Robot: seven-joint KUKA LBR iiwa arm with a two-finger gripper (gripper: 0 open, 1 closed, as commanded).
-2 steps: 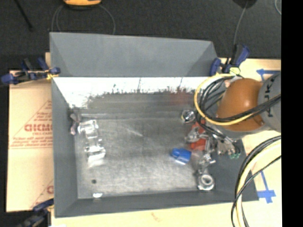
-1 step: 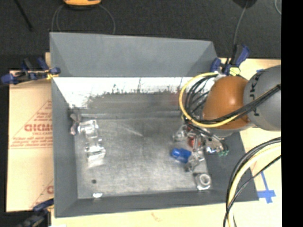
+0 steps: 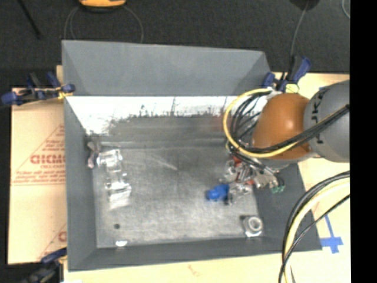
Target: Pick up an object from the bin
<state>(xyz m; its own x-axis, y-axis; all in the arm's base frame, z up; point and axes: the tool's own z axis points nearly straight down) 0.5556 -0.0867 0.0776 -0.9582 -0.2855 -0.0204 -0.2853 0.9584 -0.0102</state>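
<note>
Arm with orange wrist cover (image 3: 281, 125) enters grey metal bin (image 3: 168, 178) from 3 o'clock. Gripper (image 3: 235, 187) low over floor at about 4 o'clock. Small blue plastic piece (image 3: 217, 194) lies just beside it, at gripper's 8 o'clock; contact unclear. Gripper open or closed: cannot tell. Silver metal ring (image 3: 253, 224) near 5 o'clock corner. Clear plastic block (image 3: 113, 177) at 9 o'clock, well apart.
</note>
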